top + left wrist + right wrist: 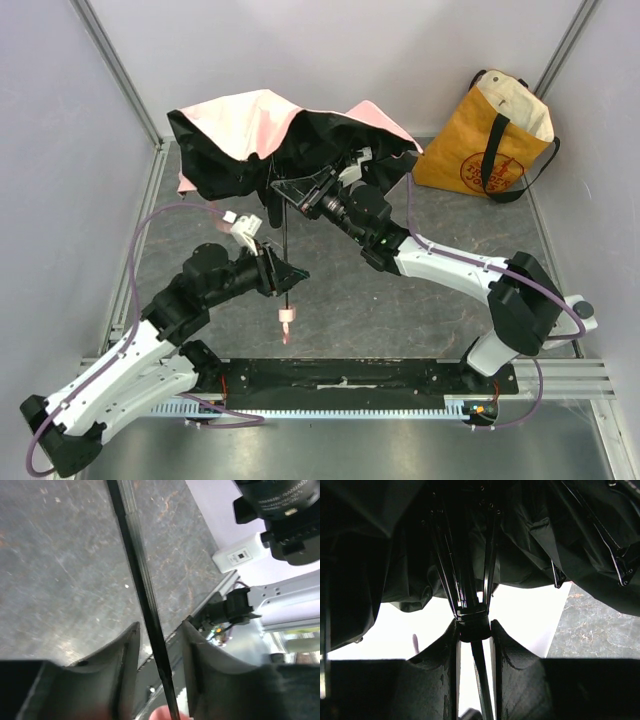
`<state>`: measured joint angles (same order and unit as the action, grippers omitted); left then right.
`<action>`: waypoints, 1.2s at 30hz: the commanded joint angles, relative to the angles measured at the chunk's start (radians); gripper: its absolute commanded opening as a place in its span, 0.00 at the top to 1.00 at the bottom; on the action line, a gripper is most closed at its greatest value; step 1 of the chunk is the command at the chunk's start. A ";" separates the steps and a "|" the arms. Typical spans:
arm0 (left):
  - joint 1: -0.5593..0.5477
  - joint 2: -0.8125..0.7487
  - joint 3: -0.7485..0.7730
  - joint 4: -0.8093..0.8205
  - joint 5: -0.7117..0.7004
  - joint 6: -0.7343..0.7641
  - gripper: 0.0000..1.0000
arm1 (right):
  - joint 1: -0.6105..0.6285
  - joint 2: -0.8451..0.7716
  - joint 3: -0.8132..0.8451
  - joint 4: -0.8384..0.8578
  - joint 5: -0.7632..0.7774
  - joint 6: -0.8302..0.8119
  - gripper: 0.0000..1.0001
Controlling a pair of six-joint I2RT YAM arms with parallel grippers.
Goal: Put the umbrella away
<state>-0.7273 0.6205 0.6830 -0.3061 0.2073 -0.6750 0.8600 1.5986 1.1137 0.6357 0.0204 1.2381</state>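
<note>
I think the umbrella [250, 125] could tip or swing now, because only one gripper has hold of it. The left gripper [160, 626] has its fingers apart, one on each side of the thin black shaft [145, 595], with a gap on both sides. It holds nothing. If the right arm pulls, the whole umbrella may slide along and not fold up. The floppy cloth could also snag on the right arm.

The right gripper [473, 624] squeezes the black runner [472, 631] where the ribs meet. The umbrella sits half open at the far middle of the table [400, 300]. Its pink handle [287, 320] points to the near edge. The left arm reaches in from the near left with a bent elbow. The right arm stretches from the near right, up under the cloth.
</note>
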 commanded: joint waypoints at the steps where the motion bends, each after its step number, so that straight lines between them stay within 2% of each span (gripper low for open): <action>1: -0.004 0.036 -0.037 0.160 0.083 -0.041 0.78 | 0.001 -0.074 0.014 0.079 -0.014 -0.031 1.00; 3: -0.004 0.038 -0.030 0.162 0.038 -0.038 0.97 | -0.001 -0.094 -0.003 0.041 -0.007 -0.052 1.00; 4: -0.004 0.038 -0.025 0.157 0.003 -0.028 0.98 | -0.001 -0.106 -0.017 0.030 -0.002 -0.061 1.00; 9: -0.004 0.044 -0.013 0.174 -0.164 0.014 0.98 | 0.020 -0.153 -0.141 0.058 0.018 -0.049 1.00; 23: -0.004 0.147 0.010 0.335 -0.233 0.086 0.98 | 0.111 -0.137 -0.244 0.068 0.041 -0.106 1.00; 26: -0.004 0.133 0.029 0.361 -0.212 0.084 0.98 | 0.126 -0.114 -0.278 0.071 0.049 -0.149 1.00; 31: -0.004 0.045 0.046 0.383 -0.111 0.083 0.98 | 0.112 -0.149 -0.292 -0.051 0.079 -0.311 1.00; 36: -0.004 0.074 0.007 0.432 -0.194 0.081 0.98 | 0.134 -0.099 -0.301 0.084 -0.006 -0.229 1.00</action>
<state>-0.7586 0.6975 0.6373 -0.2573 0.1719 -0.6197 0.9104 1.4532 0.8520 0.7811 0.2226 1.0420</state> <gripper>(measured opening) 0.100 0.306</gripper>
